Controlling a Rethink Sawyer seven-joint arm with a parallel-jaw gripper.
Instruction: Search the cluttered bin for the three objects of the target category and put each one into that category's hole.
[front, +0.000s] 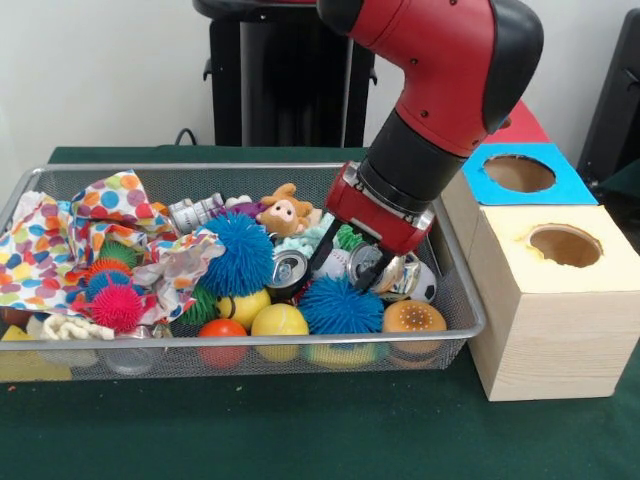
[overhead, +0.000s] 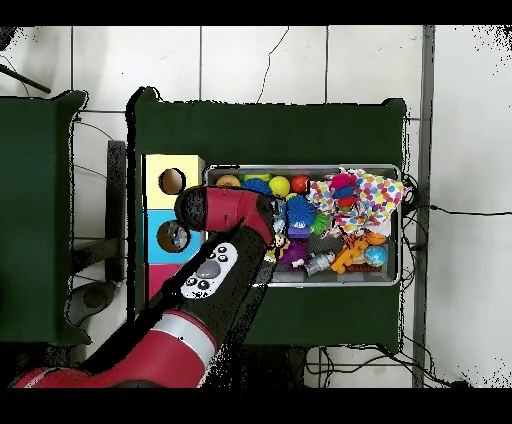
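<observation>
Close front view, high overhead; shared bin (front: 455, 300) (overhead: 395, 175).

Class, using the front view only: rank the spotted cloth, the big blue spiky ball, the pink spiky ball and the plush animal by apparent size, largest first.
1. spotted cloth
2. big blue spiky ball
3. pink spiky ball and plush animal look alike; the ball lies nearer the camera, so unranked.
</observation>
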